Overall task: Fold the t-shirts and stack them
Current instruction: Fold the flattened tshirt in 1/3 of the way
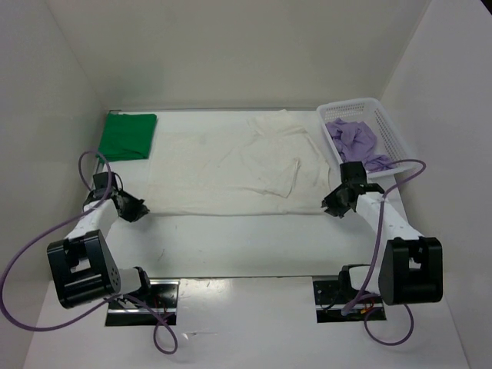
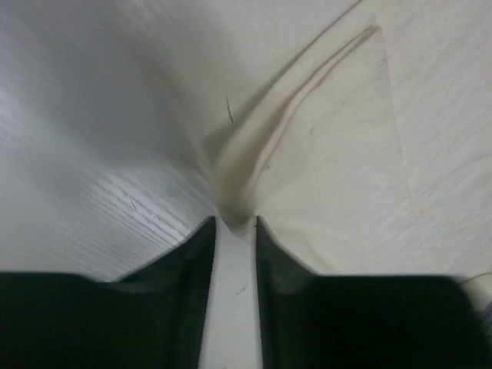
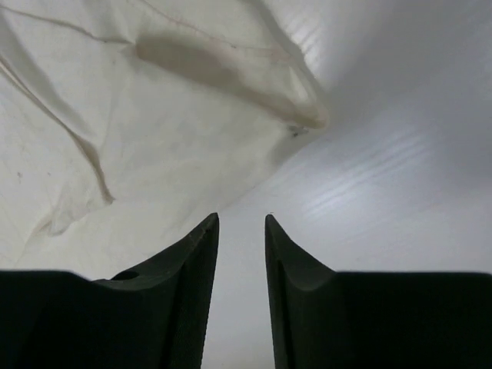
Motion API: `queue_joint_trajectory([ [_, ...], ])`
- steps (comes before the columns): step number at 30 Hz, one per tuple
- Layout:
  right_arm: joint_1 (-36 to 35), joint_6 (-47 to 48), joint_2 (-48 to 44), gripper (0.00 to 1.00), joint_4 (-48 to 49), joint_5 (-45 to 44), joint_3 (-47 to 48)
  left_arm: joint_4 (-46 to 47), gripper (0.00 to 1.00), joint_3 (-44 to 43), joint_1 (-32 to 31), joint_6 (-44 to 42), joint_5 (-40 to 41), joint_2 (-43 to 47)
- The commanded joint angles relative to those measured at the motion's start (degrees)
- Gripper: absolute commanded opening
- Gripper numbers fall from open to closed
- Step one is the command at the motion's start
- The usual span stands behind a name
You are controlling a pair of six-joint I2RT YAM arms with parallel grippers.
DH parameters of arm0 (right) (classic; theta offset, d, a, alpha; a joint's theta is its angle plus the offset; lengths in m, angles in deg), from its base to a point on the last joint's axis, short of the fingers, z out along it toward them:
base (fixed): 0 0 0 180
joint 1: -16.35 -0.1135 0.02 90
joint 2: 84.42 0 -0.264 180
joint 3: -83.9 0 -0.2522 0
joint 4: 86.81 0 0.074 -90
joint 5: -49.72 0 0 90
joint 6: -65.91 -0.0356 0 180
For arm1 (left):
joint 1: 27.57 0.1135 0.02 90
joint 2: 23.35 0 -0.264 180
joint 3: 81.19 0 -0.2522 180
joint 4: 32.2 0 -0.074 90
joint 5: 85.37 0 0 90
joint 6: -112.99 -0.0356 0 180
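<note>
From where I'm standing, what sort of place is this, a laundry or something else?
Probably a robot test booth, not a laundry: plain white walls box in a white table, two cabled robot arms are bolted at its near edge, and a green t-shirt and a white t-shirt lie on it.
</note>
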Motion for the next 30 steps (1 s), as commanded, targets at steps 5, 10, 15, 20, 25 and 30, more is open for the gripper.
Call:
queue_joint_trajectory([
  [5, 0.29, 0.84, -6.88, 0.51, -4.42, 0.77, 3.86, -4.42, 0.91, -4.15, 0.34, -0.31, 1.66, 2.03],
  [10, -2.24, 5.69, -1.64, 0.3, -0.83, 6.74, 10.11, -1.62, 1.0, -9.78, -3.32, -4.25, -1.95, 1.5],
  [15, -10.07, 6.22, 8.22, 0.0, 8.22, 10.18, 12.3, 6.99, 0.66, -10.32, -15.11, -5.93, -4.14, 1.5],
  [20, -12.19, 7.89, 16.4, 0.22, 12.44, 11.49, 13.63, 9.63, 0.2, -10.32, -27.75, -3.13, -3.26, -2.36],
  [25, -12.19, 9.21, 21.41, 0.3, 14.47, 13.43, 15.3, 12.63, 0.2, -8.91, -37.26, 0.04, -3.26, -5.7],
  [30, -12.72, 9.21, 23.35, 0.3, 15.53, 13.95, 15.3, 14.03, 0.2, -9.44, -41.49, 1.36, -2.73, -9.39],
])
